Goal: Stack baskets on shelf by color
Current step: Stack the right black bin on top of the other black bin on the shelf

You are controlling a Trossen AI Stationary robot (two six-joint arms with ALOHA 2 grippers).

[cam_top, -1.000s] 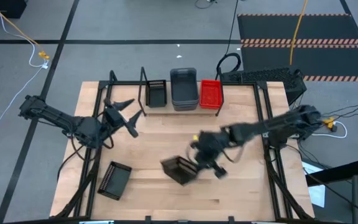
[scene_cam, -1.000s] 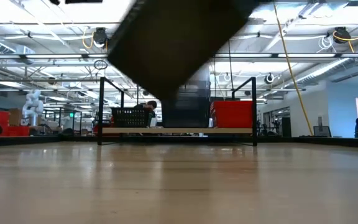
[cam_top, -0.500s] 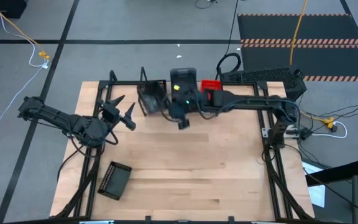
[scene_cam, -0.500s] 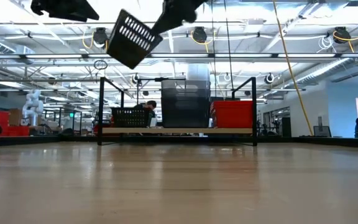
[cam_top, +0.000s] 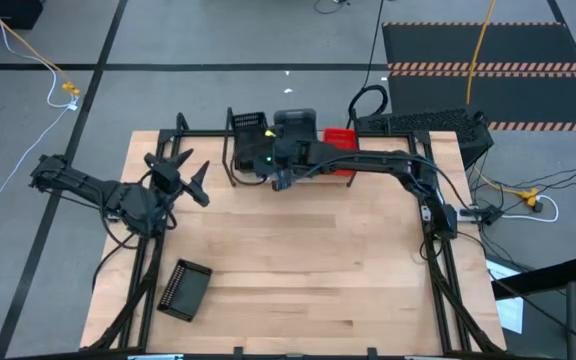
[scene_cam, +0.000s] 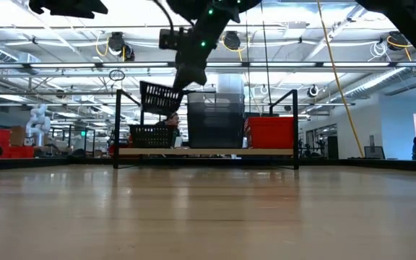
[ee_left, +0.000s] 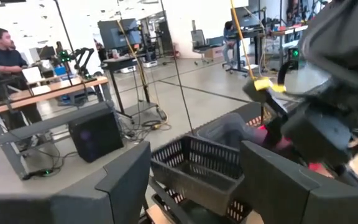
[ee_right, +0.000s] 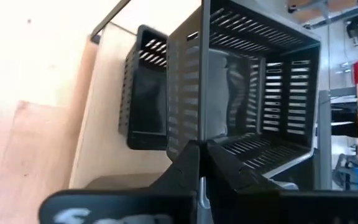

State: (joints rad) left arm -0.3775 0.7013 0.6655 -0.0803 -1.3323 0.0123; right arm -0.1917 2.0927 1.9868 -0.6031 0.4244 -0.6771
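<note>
The shelf (scene_cam: 193, 152) stands at the table's far edge. On it are a black basket (scene_cam: 150, 135) at the left, stacked grey baskets (scene_cam: 215, 119) in the middle and a red basket (scene_cam: 271, 132) at the right. My right gripper (scene_cam: 186, 76) is shut on a second black basket (scene_cam: 161, 95), hanging just above the shelf's black one. My left gripper (cam_top: 173, 170) is open over the table's left side, holding nothing. A third black basket (cam_top: 185, 289) lies on the table near the front left. My right gripper pinches one wall of the black basket at its rim (ee_right: 201, 140), one finger inside the basket and one outside. The fingers slant down toward the left. The basket hangs tilted below them, clear of the black basket (ee_right: 145, 93) on the shelf.
The shelf's black upright frames (scene_cam: 116, 130) (scene_cam: 295, 130) stand at its ends. A large black box lies beyond the table's far right corner. Bare wood (cam_top: 298, 260) fills the table's middle and front. A person (ee_left: 2, 53) stands in the room behind.
My right gripper has swung from the table's middle to the far edge with the black basket, turning as it went. The basket now hangs over the shelf's left part. My left gripper has drawn back a little toward the table's left edge, still open.
</note>
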